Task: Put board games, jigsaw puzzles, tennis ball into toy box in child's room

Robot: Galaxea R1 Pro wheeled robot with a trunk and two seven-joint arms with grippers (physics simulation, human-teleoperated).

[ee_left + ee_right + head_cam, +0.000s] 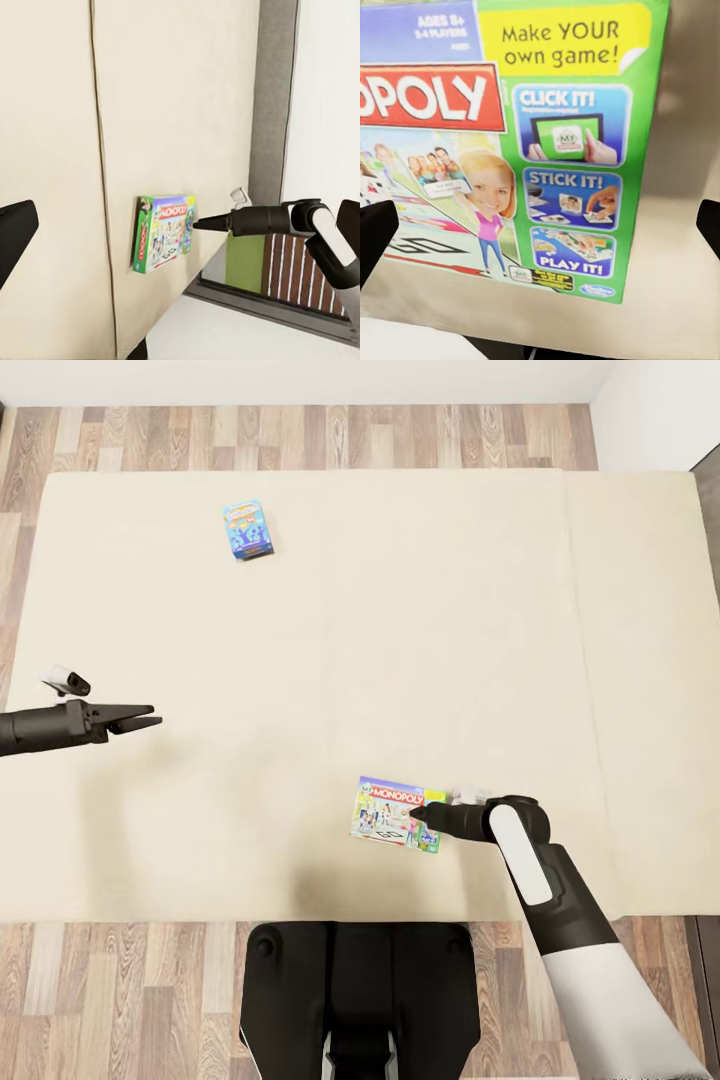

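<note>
Two board games lie on the cream bed (pixel 400 620). The small teal-blue box (pixel 248 529) is at the far left. The white Monopoly box (pixel 396 812) with multicoloured edges lies flat near the bed's front edge. My right gripper (pixel 418 815) is at that box's right end, low over the green side panel (pixel 585 172), open, with one finger (pixel 375 240) on either side of the view and nothing held. My left gripper (pixel 152 717) hovers open over bare mattress at the left, well apart from both boxes. The left wrist view shows the Monopoly box (pixel 163 232) with the right gripper (pixel 201 223) at it.
Wood-plank floor (pixel 300 435) runs beyond the bed and along its front edge. A mattress seam (pixel 566 660) splits the bed at the right. My dark base (pixel 355 1000) stands against the bed's front. A white wall (pixel 660 410) rises at the far right.
</note>
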